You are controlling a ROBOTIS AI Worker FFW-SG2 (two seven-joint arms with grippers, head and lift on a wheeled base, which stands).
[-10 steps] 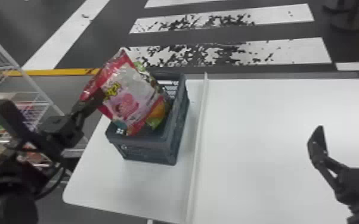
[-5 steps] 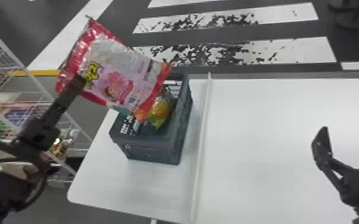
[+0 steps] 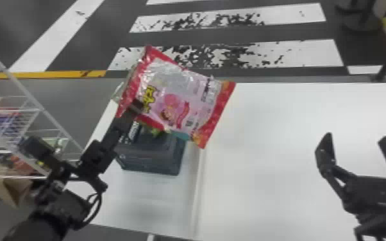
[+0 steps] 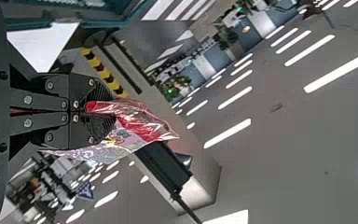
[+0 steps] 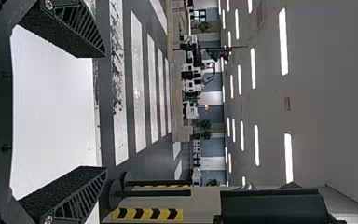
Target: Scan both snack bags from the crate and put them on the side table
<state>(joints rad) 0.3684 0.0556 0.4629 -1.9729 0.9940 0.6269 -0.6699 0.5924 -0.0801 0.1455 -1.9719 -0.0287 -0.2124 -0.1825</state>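
Above the dark crate [image 3: 150, 157], my left gripper [image 3: 136, 107] is shut on the left edge of a red and pink snack bag [image 3: 182, 99]. The bag hangs tilted over the crate and reaches past its right side. A bit of green and yellow packaging [image 3: 155, 131] shows inside the crate beneath it; most of the crate's inside is hidden. In the left wrist view the fingers of my left gripper [image 4: 95, 114] pinch the crumpled edge of the snack bag [image 4: 140, 123]. Over the right part of the white table stands my right gripper [image 3: 357, 147], open and holding nothing; the right gripper [image 5: 103, 112] shows parted fingers.
The crate stands on a white side surface [image 3: 144, 205], with a raised strip [image 3: 198, 192] between it and the large white table [image 3: 272, 153]. A white wire rack [image 3: 41, 109] with packages stands at the left, near the left arm.
My left gripper has lifted the snack bag out of the crate, first up and leftward, then back rightward over the crate. The right arm has kept its place.
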